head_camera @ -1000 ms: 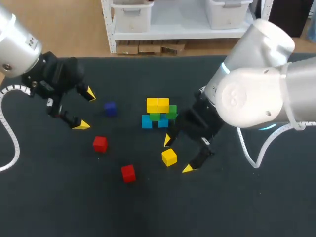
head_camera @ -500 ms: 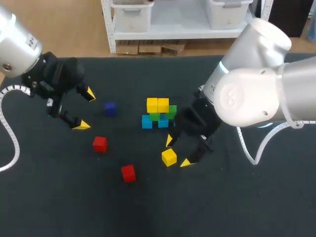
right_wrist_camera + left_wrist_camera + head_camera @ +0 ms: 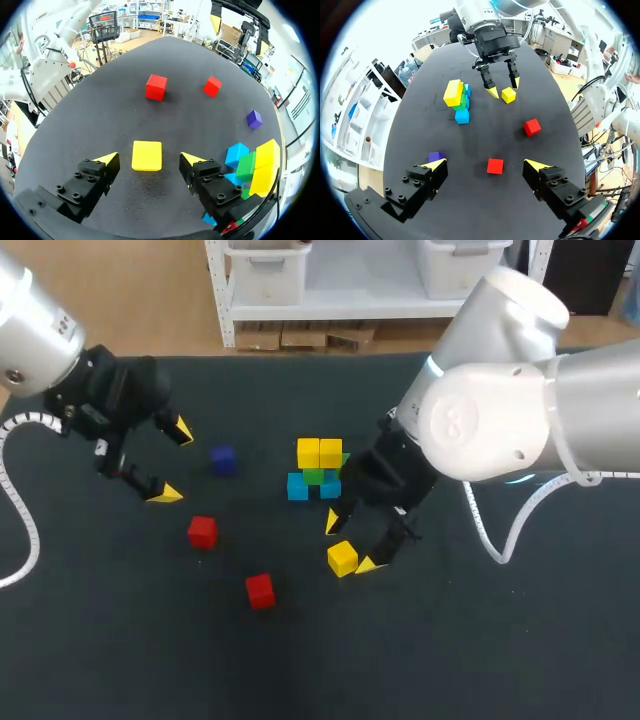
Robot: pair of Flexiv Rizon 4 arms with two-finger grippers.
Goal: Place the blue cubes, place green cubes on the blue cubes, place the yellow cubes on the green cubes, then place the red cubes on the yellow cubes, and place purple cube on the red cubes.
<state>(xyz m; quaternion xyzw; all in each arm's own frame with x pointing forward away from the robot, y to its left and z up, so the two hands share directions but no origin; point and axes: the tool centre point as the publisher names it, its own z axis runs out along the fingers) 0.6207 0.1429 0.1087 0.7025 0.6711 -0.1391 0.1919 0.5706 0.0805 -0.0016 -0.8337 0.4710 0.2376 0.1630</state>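
Pickup of the loose yellow cube (image 3: pixel 342 558): my right gripper (image 3: pixel 350 544) is wide open around it, gripping nothing. Next I lower, close, and carry it to the stack (image 3: pixel 320 470). My left gripper (image 3: pixel 173 462) is open and empty.

blue-green-yellow stack (image 3: pixel 318 470), loose yellow cube (image 3: pixel 342 558), two red cubes (image 3: pixel 203 531), purple cube (image 3: pixel 223 460)

Yellow cube (image 3: pixel 146 155), inside spread tool (image 3: pixel 148 157), apparently untouched

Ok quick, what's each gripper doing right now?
Left gripper: open, empty.
Right gripper: open, yellow cube between its fingers, not gripped.
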